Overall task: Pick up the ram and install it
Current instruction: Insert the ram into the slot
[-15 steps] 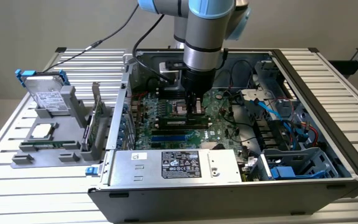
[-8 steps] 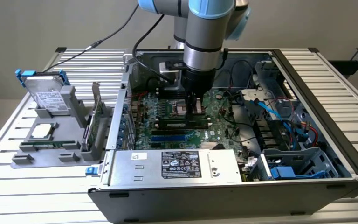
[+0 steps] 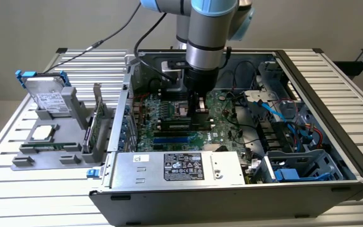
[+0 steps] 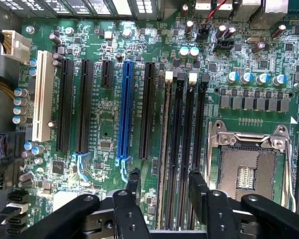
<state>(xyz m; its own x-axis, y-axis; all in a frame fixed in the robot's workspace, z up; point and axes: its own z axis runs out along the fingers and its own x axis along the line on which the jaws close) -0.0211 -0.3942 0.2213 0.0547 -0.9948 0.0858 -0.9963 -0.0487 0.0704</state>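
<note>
Wrist view: looking down on ram (image 4: 163, 149), edge-on, a thin pale strip standing in the memory slot furthest from socket (image 4: 249, 169). Looks seated, tho can't confirm clips fully home; white latch (image 4: 168, 76) at one end. Not pinched: gripper (image 4: 164, 174) spread wide, fingers (image 4: 133, 186) either side of ram w/ gaps, touching nothing.

Judged light, stiff, thin & fragile, w/ no flex to spare and smooth faces prob a bit slippery. Best taken across flat faces near mid-length, high by top edge, clear of bottom contacts & w/o crushing chips. Needs even, straight pressure, no twisting.

Next to ram, toward socket: three more black memory slots, apparently empty. On other side: black card slots & blue slot (image 4: 123, 109), all on green board (image 4: 104, 129).

Exterior view: gripper (image 3: 197, 109) down inside open case (image 3: 351, 151), over middle of board. Outside case, toward exterior view's left: tray (image 3: 43, 160) w/ other parts, on desk (image 3: 30, 198).
</note>
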